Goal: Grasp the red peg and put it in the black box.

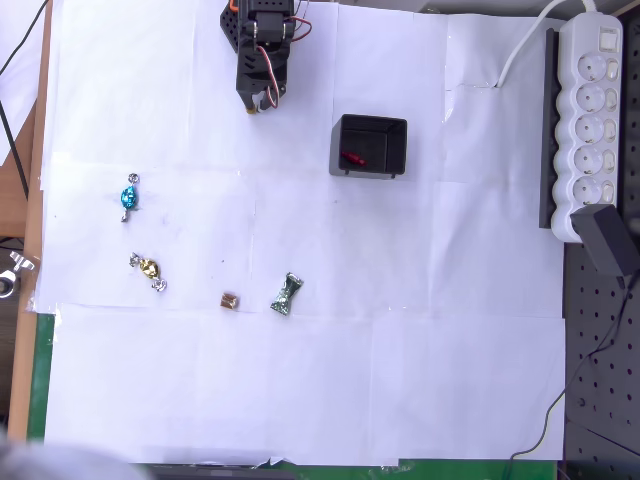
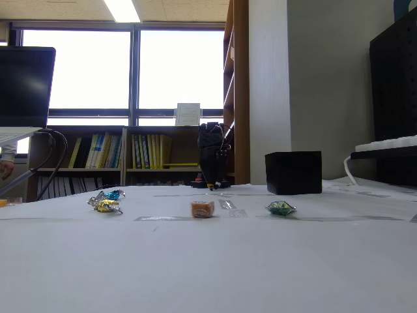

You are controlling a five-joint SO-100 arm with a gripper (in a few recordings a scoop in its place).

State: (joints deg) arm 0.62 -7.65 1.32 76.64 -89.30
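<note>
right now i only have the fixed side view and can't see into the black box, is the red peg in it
observer: yes, the overhead view shows the red peg lying inside the black box, toward the left of its hollow.
operator: is the gripper over the box
observer: no, in the overhead view the gripper sits up and to the left of the box, apart from it.
</note>
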